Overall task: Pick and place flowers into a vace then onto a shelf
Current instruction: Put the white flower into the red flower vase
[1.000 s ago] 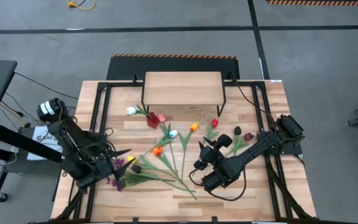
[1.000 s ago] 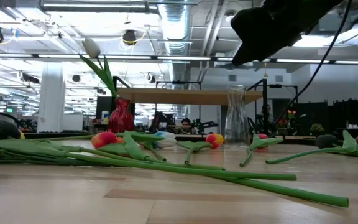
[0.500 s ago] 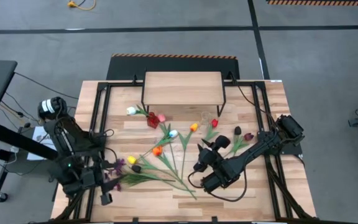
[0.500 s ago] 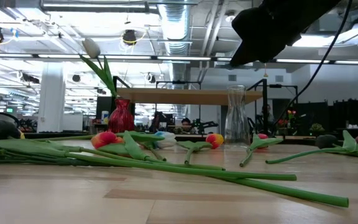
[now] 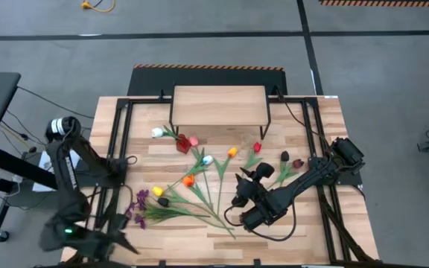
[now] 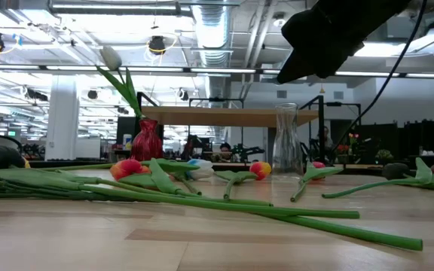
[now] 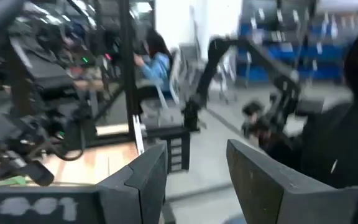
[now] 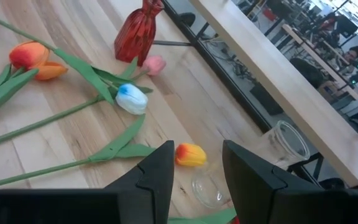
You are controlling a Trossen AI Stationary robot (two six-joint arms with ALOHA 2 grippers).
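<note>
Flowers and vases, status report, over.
Right gripper open, empty, above the scattered green-stemmed tulips. Left gripper open, empty, off the table's front-left corner. Red glass vase holds one white tulip; clear glass vase empty. Light wooden shelf bare.

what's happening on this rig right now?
Nothing is gripped at the moment. The right gripper hangs open above the loose flowers on the table, aimed toward the clear glass vase and the red vase, which holds one white tulip. The left gripper is open and empty at the table's front-left corner, pointing out into the room. The shelf has nothing on it.
</note>
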